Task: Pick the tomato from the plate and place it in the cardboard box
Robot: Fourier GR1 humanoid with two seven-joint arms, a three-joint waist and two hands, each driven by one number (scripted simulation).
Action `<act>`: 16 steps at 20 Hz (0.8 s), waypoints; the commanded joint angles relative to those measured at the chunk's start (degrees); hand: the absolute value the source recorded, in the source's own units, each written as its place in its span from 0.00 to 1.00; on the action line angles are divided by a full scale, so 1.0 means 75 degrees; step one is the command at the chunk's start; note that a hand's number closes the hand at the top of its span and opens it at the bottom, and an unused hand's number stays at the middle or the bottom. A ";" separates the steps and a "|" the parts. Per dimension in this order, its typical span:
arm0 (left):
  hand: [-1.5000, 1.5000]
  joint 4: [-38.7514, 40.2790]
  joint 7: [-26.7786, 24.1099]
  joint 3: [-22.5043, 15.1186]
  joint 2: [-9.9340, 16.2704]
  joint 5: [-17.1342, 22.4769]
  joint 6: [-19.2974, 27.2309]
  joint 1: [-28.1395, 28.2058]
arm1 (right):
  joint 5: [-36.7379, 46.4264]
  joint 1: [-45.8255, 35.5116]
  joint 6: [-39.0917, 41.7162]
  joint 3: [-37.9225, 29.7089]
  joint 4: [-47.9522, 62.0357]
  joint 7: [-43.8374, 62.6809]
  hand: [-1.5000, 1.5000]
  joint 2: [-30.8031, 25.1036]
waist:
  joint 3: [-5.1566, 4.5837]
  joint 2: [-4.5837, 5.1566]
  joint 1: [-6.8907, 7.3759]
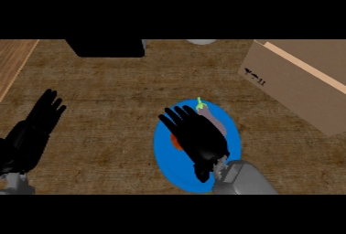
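A blue plate [167, 161] lies on the brown counter at centre. My right hand [198, 138] hovers flat over it with fingers straight, open, pointing up-left. A sliver of the red tomato [175, 142] peeks out under the hand's left side; most of it is hidden. A purple vegetable with a green stem [213, 119] lies on the plate beside the hand's right edge. The cardboard box [300, 77] stands at the upper right. My left hand [32, 130] rests open at the far left, fingers up.
A black object [108, 47] sits at the counter's top edge, with a pale round thing [201, 41] beside it. A lighter wooden strip [13, 61] runs along the upper left.
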 commanded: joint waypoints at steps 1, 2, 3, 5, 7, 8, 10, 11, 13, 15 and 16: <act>0.50 -0.0343 0.0553 0.0195 -0.0021 0.0174 -0.0068 -0.0031 | 0.0407 0.0412 -0.0060 0.0123 -0.0286 -0.0092 0.00 -0.0043 | 0.0001 -0.0005 -0.0013; 0.50 -0.0069 0.0157 0.0044 -0.0245 -0.0114 0.0038 -0.0065 | 0.0212 -0.0416 0.0324 -0.0450 0.0436 -0.0138 0.00 0.0261 | 0.0000 0.0002 0.0001; 0.50 0.0379 -0.0092 0.0414 0.0080 0.0234 -0.0490 -0.0283 | 0.0168 -0.0421 0.0152 -0.0643 0.0472 -0.0521 0.00 0.0025 | -0.0001 0.0005 -0.0006; 0.50 -0.0330 0.0489 0.0363 -0.0005 0.0013 -0.0154 -0.0065 | 0.0419 -0.0006 -0.0074 -0.0307 0.0479 -0.0432 0.00 0.0263 | 0.0001 -0.0001 0.0000; 0.50 0.0164 0.0080 0.0305 -0.0056 -0.0225 -0.0308 -0.0091 | 0.0595 -0.0297 -0.0217 -0.0436 0.1043 -0.0717 0.00 0.0266 | 0.0000 0.0003 0.0003; 0.50 0.0029 -0.0101 0.0164 -0.0308 -0.0294 -0.0168 0.0082 | 0.0738 0.0032 -0.0065 -0.0139 0.0941 -0.0436 0.00 0.0246 | 0.0000 0.0000 0.0000; 0.50 0.0312 -0.0107 0.0465 -0.0074 -0.0085 -0.0487 -0.0079 | 0.0291 -0.0862 0.0352 -0.0481 0.1084 -0.0286 0.00 0.0268 | -0.0001 0.0003 0.0018; 0.50 0.0314 0.0255 0.0358 -0.0180 -0.0237 -0.0118 -0.0610 | 0.0625 0.0172 0.0019 -0.0379 0.0594 -0.0793 0.00 -0.0032 | 0.0001 0.0000 -0.0030; 0.50 0.0115 -0.0045 0.0246 -0.0380 -0.0370 -0.0274 -0.0161 | 0.0715 0.0022 -0.0081 -0.0288 0.0951 -0.0538 0.00 0.0267 | 0.0000 0.0000 -0.0007; 0.50 -0.0362 -0.0072 0.0441 -0.0348 -0.0162 -0.0509 0.0475 | 0.0722 0.0005 -0.0015 -0.0275 0.0871 -0.0419 0.00 0.0270 | 0.0000 -0.0004 0.0011; 0.50 -0.0311 0.0073 0.0334 -0.0392 -0.0281 -0.0385 0.0285 | 0.0964 0.0232 -0.0763 -0.0300 0.1488 -0.1014 0.00 0.0050 | 0.0001 0.0001 0.0006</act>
